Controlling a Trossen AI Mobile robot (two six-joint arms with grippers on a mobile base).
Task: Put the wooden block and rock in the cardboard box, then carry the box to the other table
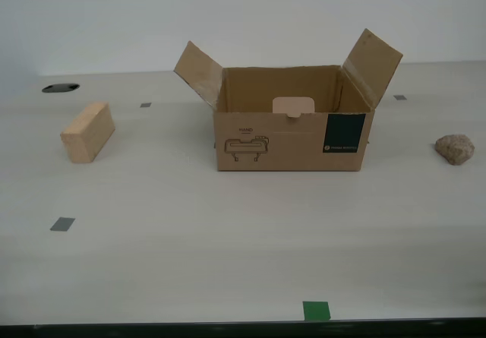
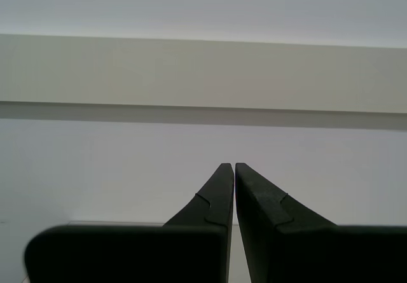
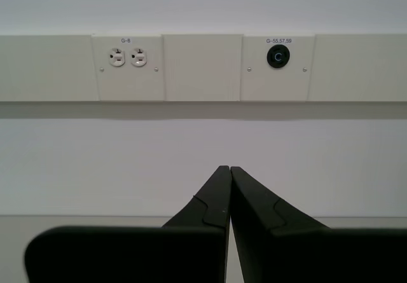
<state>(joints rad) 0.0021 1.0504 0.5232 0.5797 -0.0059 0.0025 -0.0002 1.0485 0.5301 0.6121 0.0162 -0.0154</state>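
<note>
The cardboard box sits open on the desk, about midway along it and nearer the far edge than the near one, both side flaps standing up and splayed outward, teal label and line drawing facing the exterior camera. Inside, only the bare brown back wall and a pale tuck tab show; the floor of the box is hidden from here, so what lies on it cannot be told. The wooden block lies on the desk well apart from the box, off toward the exterior view's left, tilted a little. The rock rests on the desk well apart on the other side, close to the exterior view's right edge. My first gripper has its jaws pressed together tip to tip, nothing between them, pointing at a wall strip with a double outlet and a round socket. My second gripper is likewise pinched closed and empty, facing plain wall.
</note>
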